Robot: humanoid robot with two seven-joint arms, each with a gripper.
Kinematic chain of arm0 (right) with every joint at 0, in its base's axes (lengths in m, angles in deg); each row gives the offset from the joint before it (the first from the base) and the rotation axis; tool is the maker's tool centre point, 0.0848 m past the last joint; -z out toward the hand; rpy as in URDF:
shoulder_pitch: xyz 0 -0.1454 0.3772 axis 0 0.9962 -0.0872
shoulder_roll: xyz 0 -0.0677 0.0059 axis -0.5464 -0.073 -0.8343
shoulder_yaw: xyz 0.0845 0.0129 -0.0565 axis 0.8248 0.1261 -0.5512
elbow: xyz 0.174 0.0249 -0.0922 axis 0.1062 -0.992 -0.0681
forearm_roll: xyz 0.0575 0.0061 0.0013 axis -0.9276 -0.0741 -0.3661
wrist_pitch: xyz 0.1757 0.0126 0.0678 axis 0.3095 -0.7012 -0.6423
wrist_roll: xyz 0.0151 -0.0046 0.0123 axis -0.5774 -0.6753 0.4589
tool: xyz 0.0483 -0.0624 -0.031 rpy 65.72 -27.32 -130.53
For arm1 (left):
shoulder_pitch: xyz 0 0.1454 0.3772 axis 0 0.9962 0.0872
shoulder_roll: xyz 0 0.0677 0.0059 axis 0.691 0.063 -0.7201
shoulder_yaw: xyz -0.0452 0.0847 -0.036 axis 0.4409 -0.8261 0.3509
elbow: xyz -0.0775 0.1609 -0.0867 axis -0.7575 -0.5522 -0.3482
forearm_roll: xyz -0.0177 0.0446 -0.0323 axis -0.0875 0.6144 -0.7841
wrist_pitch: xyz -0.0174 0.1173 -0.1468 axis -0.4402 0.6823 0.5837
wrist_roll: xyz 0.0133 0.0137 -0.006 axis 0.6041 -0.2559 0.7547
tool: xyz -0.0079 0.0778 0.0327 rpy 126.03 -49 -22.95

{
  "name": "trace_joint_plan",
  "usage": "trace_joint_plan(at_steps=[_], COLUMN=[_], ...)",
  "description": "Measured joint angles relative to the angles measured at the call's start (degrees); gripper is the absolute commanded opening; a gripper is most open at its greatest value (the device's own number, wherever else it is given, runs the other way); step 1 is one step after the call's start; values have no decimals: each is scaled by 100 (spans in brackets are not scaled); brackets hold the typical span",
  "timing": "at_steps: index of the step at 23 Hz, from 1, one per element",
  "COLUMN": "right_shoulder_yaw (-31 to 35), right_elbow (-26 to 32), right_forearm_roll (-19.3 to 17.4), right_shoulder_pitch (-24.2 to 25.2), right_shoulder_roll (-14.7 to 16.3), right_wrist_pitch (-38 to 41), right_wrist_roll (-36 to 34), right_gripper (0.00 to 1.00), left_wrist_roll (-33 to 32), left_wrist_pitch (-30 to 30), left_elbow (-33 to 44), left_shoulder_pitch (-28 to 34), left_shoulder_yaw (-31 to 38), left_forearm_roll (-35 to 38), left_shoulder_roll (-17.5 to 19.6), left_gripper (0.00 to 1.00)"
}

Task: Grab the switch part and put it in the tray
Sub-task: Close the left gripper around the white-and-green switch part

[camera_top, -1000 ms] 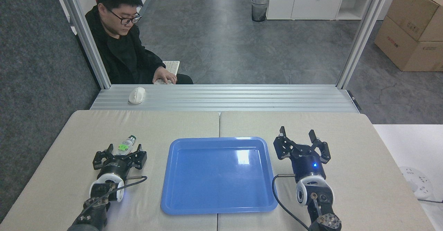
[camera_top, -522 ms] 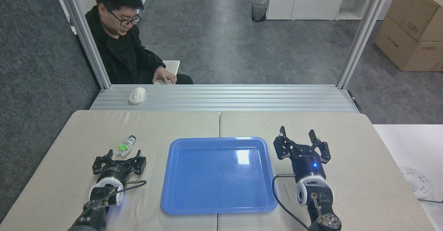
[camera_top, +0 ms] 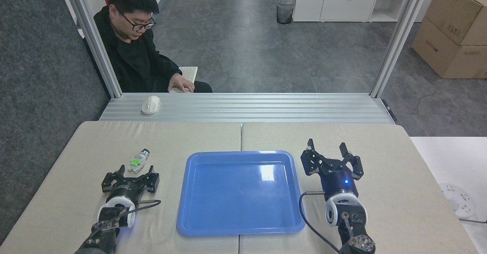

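The small switch part [camera_top: 138, 160], a bright green block on a whitish-grey body with a silver cylindrical end, is lying tilted on the beige padded counter [camera_top: 384, 147], left of the large glossy blue plastic tray [camera_top: 198, 223] and not touching it. The black left gripper [camera_top: 131, 172] is sitting just behind the part on the near side with its fingers spread wide, holding nothing (the part is lying just beyond the fingertips, not between them). The black right gripper [camera_top: 329, 151] is hovering just right of the tray, fingers wide apart and holding nothing. A white computer mouse [camera_top: 150, 104] is resting on the ribbed metal ledge [camera_top: 266, 107] beyond the counter, where a person in black [camera_top: 137, 56] is sitting.
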Motion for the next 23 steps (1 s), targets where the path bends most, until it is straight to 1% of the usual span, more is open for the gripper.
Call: trace_joint_plan(at_steps=[13, 14, 18, 23], right_shoulder_yaw=[0, 0, 0, 0], right_elbow=[-1, -1, -1, -1], right_forearm_roll=[0, 0, 0, 0], right_shoulder_pitch=[0, 0, 0, 0], right_shoulder_roll=[-1, -1, -1, -1], right_wrist_pitch=[0, 0, 0, 0], right_wrist_roll=[0, 0, 0, 0], right_gripper=[100, 100, 100, 100], left_wrist_roll=[36, 36, 36, 82], left_wrist_pitch=[2, 2, 3, -3], left_elbow=[2, 2, 4, 5], left_shoulder_pitch=[-70, -72, -73, -51], left_shoulder_yaw=[-20, -21, -27, -123], left_forearm_roll=[-9, -9, -9, -5], left_shoulder_roll=[-62, -70, -81, -91], left_gripper=[92, 89, 81, 80])
